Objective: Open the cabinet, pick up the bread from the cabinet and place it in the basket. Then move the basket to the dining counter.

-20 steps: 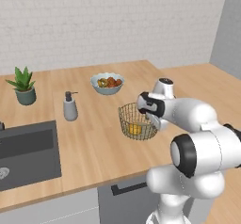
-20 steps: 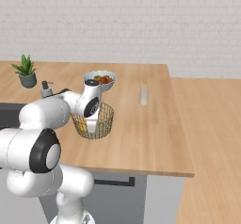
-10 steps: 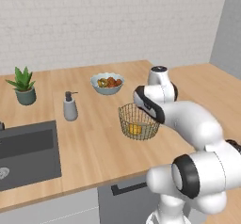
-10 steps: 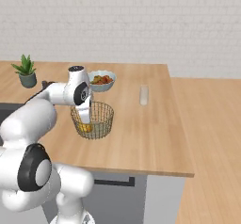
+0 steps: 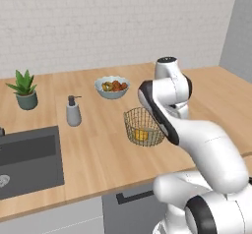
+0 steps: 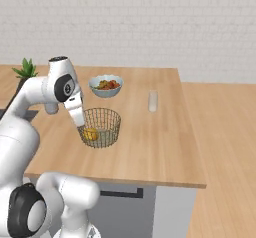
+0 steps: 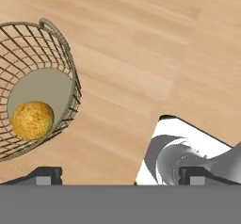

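Claw [image 7: 120, 176] was released, jaws spread wide, holding nothing; its two dark fingertips [image 7: 44, 175] sat far apart at the bottom of the hand view, over bare wooden counter [image 7: 141, 53]. Basket [image 5: 143, 126] stood upright on the counter, just beside the arm. Bread [image 7: 32, 120] lay inside the basket on its flat base, off to one side near the mesh wall; in the right base view it showed as a golden lump [image 6: 90, 134] through the wire. White fruit bowl [image 5: 111, 87] sat behind the basket, apart from it. Soap dispenser [image 5: 73, 111], potted plant [image 5: 24, 89] and dark sink [image 5: 29, 159] were further left.
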